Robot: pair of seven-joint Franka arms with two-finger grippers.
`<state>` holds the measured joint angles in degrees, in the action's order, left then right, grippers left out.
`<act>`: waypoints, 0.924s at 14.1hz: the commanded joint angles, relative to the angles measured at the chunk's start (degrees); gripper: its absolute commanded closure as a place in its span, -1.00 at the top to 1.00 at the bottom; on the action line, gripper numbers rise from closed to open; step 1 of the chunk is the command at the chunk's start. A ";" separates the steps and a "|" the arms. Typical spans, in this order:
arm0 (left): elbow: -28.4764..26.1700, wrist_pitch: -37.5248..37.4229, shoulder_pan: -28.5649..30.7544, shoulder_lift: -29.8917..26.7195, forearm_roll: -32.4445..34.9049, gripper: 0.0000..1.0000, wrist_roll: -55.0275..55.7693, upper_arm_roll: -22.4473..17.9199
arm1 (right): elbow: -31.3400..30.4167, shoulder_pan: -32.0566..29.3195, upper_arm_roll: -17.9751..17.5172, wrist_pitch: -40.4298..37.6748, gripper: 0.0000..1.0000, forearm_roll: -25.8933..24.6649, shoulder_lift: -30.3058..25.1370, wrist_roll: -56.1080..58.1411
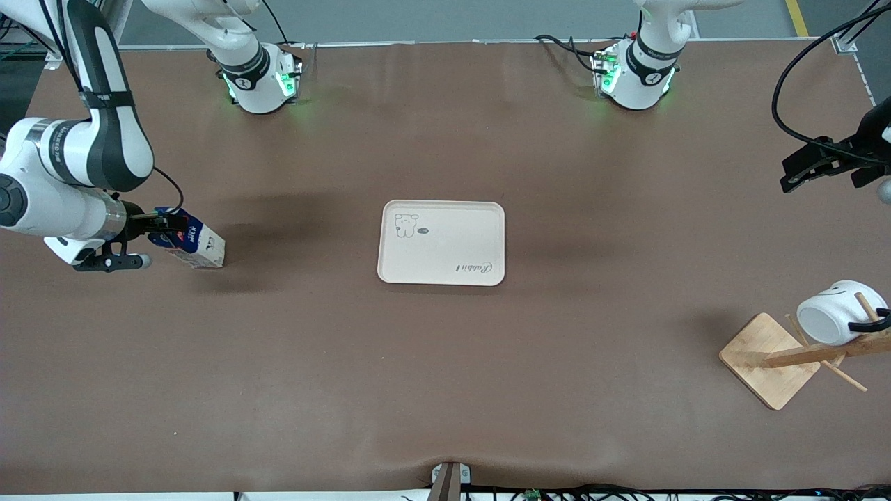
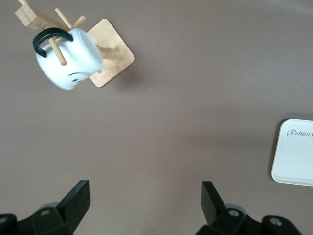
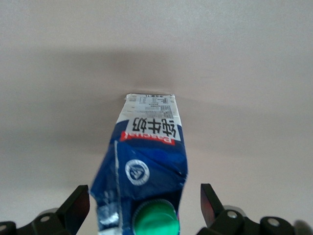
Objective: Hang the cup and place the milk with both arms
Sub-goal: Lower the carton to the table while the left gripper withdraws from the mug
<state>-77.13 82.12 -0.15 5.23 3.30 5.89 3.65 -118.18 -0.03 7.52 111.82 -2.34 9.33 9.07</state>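
The milk [image 1: 191, 243], a dark-blue carton with a green cap [image 3: 155, 220], is on the table at the right arm's end. It stands upright with its top toward my right gripper [image 1: 163, 226]. In the right wrist view the gripper [image 3: 145, 205] is open, its fingers [image 3: 78, 203] standing apart from the carton [image 3: 149, 152] on either side. The white cup [image 1: 832, 313] hangs by its black handle on a peg of the wooden rack [image 1: 766, 358] at the left arm's end. My left gripper [image 1: 793, 174] is open and empty, up in the air over the table near that end. The left wrist view shows the gripper [image 2: 145, 200], the cup [image 2: 71, 58] and the rack [image 2: 115, 54].
A white tray [image 1: 445, 229] with a small bear drawing lies at the middle of the table, and its corner [image 2: 296, 156] shows in the left wrist view. Brown tabletop stretches between the milk, the tray and the rack.
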 commanded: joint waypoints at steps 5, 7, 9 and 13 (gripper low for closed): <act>-6.44 -0.03 -1.87 -5.31 -0.84 1.00 -0.26 -1.28 | -0.04 -1.20 -0.75 -1.25 1.00 -1.09 -1.77 0.69; -6.54 -0.20 -1.87 -5.49 -0.84 1.00 -0.17 -0.92 | 2.77 -1.38 -0.75 -3.79 1.00 -0.48 -1.59 2.09; -6.45 -0.12 -1.69 -5.40 -0.84 1.00 -0.17 -0.75 | 7.68 -0.85 -0.84 -6.34 1.00 -0.47 -1.07 1.92; -6.45 -0.03 -1.69 -4.88 -0.84 1.00 -0.17 -0.75 | 26.63 -0.68 -1.10 -21.95 1.00 1.89 2.87 2.36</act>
<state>-82.76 82.07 -1.54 1.24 3.29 5.89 3.30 -102.33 -0.11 7.19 97.75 -1.97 9.07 10.52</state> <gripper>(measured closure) 0.000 0.000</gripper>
